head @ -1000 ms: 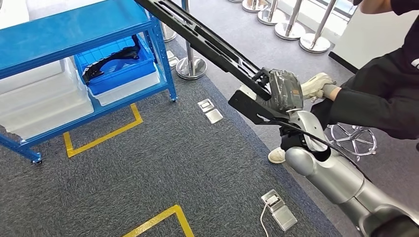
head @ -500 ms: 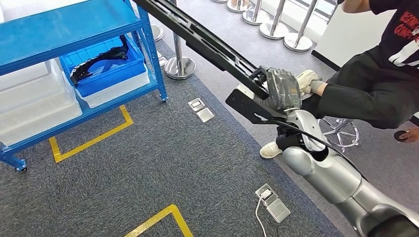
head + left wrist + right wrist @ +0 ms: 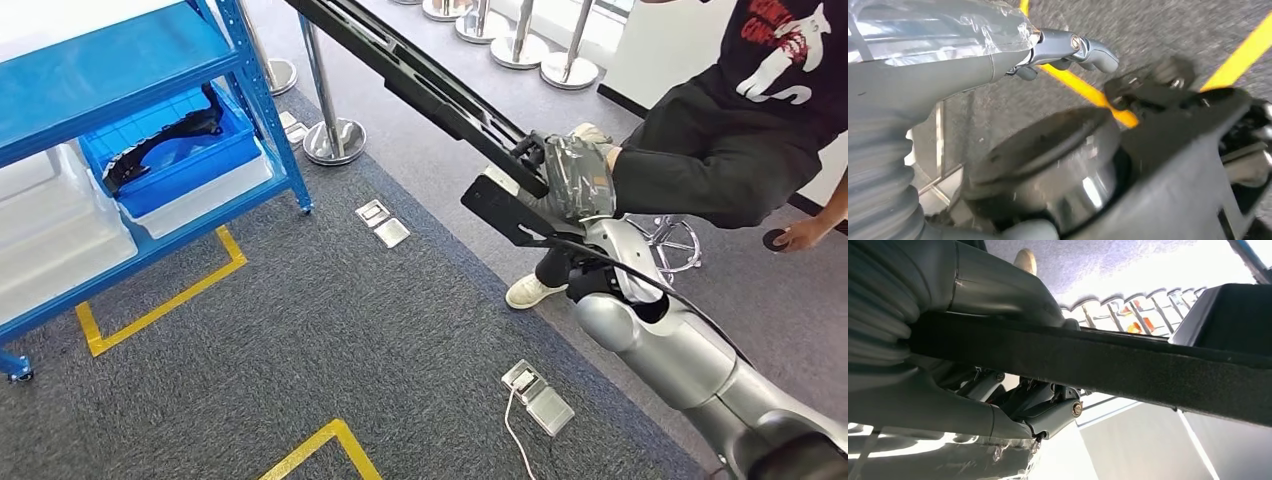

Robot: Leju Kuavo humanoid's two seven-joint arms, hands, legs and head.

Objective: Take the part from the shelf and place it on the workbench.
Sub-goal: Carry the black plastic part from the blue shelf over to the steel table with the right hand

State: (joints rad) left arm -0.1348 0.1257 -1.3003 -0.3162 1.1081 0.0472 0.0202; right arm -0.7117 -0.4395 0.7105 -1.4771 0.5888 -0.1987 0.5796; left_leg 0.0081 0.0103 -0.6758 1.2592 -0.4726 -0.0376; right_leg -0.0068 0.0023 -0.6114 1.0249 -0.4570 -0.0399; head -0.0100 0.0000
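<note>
The right hand (image 3: 572,178) is gripping the part (image 3: 420,82), a long black piece that is reaching up and away from the hand toward the top of the head view, held in the air above the grey carpet (image 3: 330,340). In the right wrist view the fingers (image 3: 1053,410) are curling around the part's dark bar (image 3: 1128,367). The left hand (image 3: 948,55) is hanging over the carpet with its fingers (image 3: 1088,50) bent inward and holding nothing. The blue shelf (image 3: 110,70) is standing well apart from the part, and a blue bin (image 3: 170,150) on its lower level is holding another black part (image 3: 160,140). A person (image 3: 740,140) is sitting just beside the right hand.
</note>
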